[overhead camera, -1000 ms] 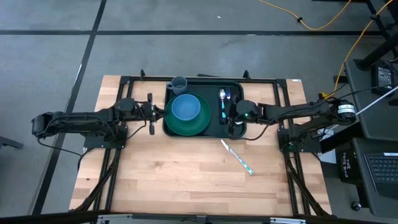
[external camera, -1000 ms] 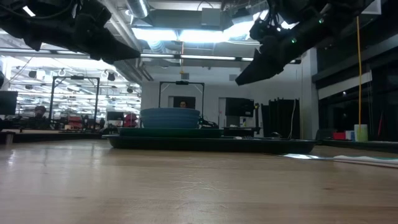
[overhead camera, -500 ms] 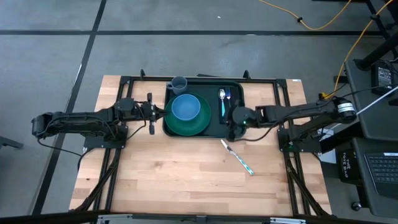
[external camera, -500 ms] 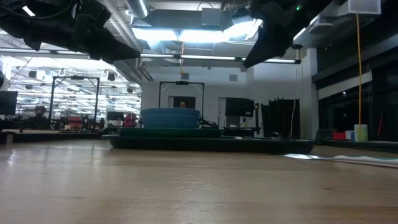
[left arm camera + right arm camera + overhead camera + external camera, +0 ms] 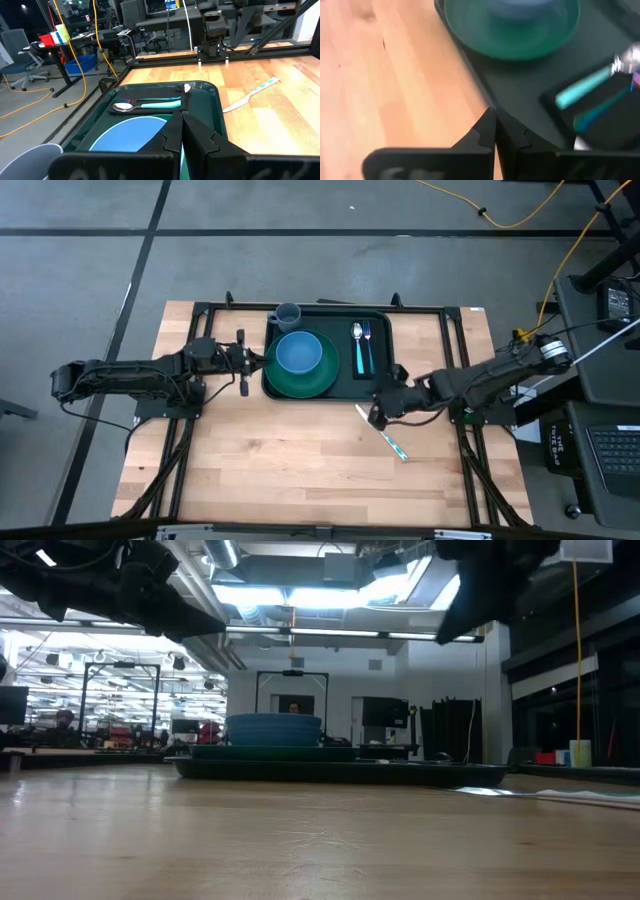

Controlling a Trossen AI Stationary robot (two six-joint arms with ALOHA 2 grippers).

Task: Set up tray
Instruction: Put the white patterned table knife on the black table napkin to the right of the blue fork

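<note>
The dark green tray (image 5: 342, 386) lies at the table's far middle. It carries a green plate (image 5: 318, 383) with a blue bowl (image 5: 298, 352) on it, and a spoon (image 5: 357, 346) and fork (image 5: 367, 344) on a black rectangle. A grey-blue cup (image 5: 288, 314) stands at its far left corner. A knife (image 5: 382, 432) with a teal handle lies on the wood, near of the tray. My left gripper (image 5: 262, 361) is shut above the tray's left rim. My right gripper (image 5: 375, 416) is shut and empty, above the wood by the tray's near right corner.
Black frame rails (image 5: 455, 355) run around and beside the tray on the table. Bare wood (image 5: 290, 460) fills the near half of the table. Beyond the table's right edge stands a desk with a laptop (image 5: 612, 455).
My right gripper has drawn back from above the tray's right part toward the table's near edge, rising a little, and has shut with nothing in it. It now hangs over the wood by the knife's blade end. The spoon, fork and knife lie where they were.
</note>
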